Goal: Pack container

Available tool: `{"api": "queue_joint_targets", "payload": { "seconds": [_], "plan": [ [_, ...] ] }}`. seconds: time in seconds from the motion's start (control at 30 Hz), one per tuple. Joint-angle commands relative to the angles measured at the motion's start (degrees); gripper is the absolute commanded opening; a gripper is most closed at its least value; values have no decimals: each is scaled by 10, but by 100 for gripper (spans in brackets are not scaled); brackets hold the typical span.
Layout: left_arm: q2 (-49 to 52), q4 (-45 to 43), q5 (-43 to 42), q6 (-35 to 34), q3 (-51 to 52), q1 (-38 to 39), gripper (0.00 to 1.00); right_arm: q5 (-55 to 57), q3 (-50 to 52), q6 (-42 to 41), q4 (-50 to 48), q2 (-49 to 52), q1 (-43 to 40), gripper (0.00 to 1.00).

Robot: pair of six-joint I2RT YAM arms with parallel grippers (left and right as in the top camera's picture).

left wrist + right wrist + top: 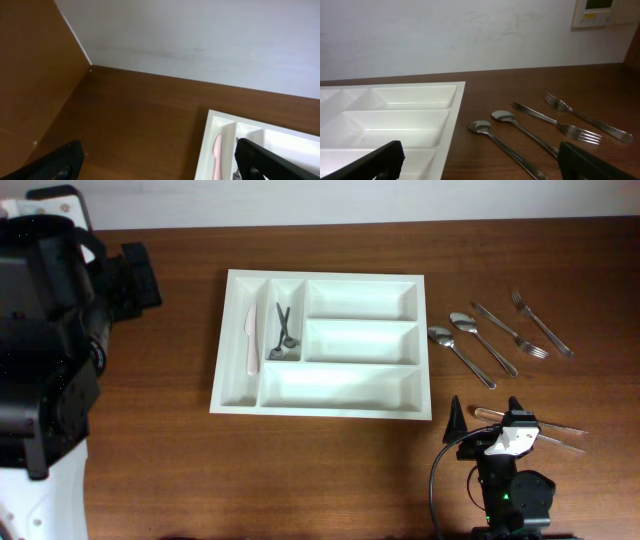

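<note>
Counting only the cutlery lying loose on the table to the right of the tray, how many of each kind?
Spoons: 2
Forks: 2
Slim cutlery partly under the right gripper: kind and number unclear
Total: 4, plus whatever is partly under the right gripper

The left arm (45,330) bulks at the far left, raised close under the overhead camera. The left gripper (158,145) has its fingers (60,162) spread wide apart. The right arm (510,495) sits low at the near right. The right gripper (485,410) points toward the far side, with its two black fingers likewise parted wide.
</note>
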State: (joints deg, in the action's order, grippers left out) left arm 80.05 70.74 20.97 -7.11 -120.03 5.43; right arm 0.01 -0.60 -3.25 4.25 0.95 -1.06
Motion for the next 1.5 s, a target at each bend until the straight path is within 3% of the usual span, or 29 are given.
{"api": "queue_joint_targets", "payload": {
  "seconds": [0.0,0.7,0.97,1.17,1.3,1.47],
  "plan": [
    [-4,14,20,3,-4,-2,99,3,3,-5,3,-3,3,99],
    [-3,157,20,3,-3,-2,99,3,3,-5,3,-3,3,98],
    [-3,159,19,3,-3,-2,99,-5,3,-5,3,-3,3,99],
    [-3,159,19,3,-3,-2,99,-19,-1,-3,-131,-3,2,99],
    [-3,159,19,3,-3,-2,99,7,-96,0,-131,10,2,99],
    [-3,159,19,3,-3,-2,99,9,-242,61,-125,76,2,99]
  ]
}}
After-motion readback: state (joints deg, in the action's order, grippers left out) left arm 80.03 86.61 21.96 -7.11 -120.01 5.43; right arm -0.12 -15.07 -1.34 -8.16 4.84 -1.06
